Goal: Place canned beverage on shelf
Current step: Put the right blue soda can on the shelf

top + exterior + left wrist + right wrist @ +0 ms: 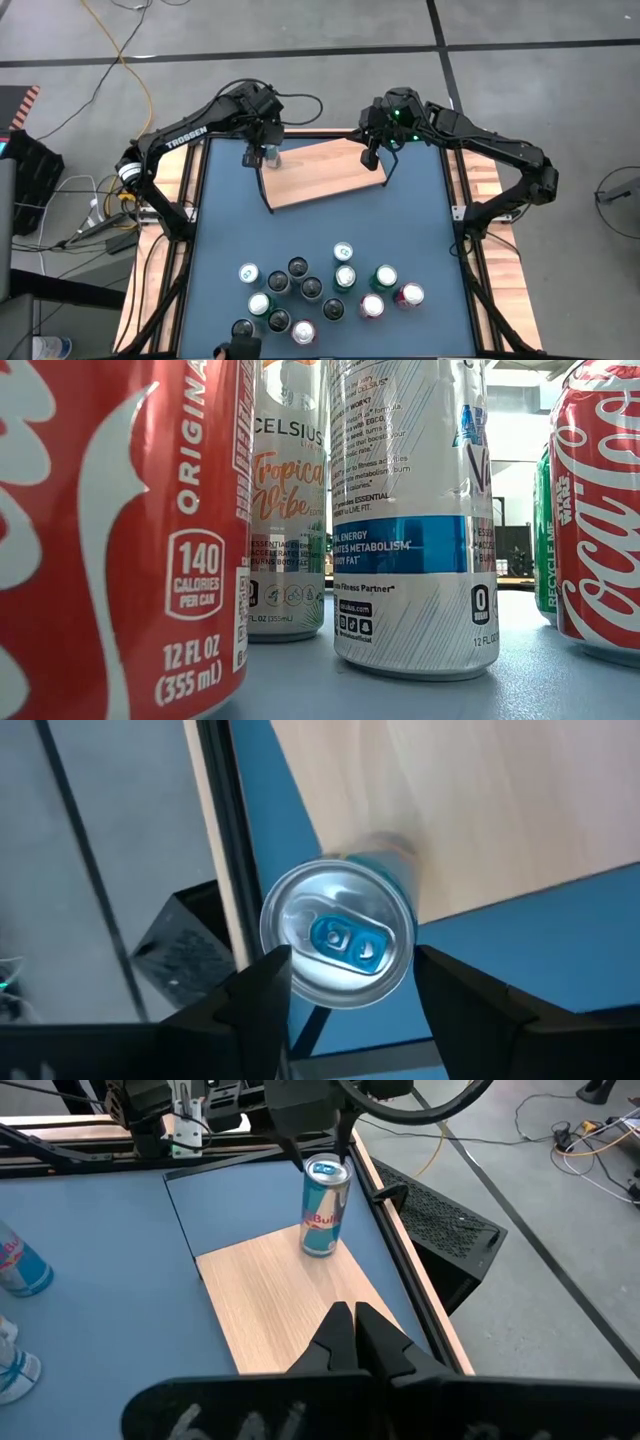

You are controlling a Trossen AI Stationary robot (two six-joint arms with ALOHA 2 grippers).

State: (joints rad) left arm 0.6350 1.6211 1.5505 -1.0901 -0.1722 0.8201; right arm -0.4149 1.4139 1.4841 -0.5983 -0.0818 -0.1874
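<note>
A slim blue-and-silver can stands upright with its base on the far left corner of the light-wood shelf. From above, its silver top with a blue tab shows in the left wrist view. My left gripper comes down over the can's top and is shut on it. My right gripper hangs shut with nothing in it, above the shelf's right end. My left gripper pinches the can at its top rim, one finger on each of two opposite sides. The fingers slant steeply down from above. Only the fingertips reach the rim. The can stays upright, its base on the shelf board.
Several cans stand in a cluster on the blue tabletop near its front edge. Close up in the low view are a red cola can and white Celsius cans. The shelf's black wire frame juts out beside the board.
</note>
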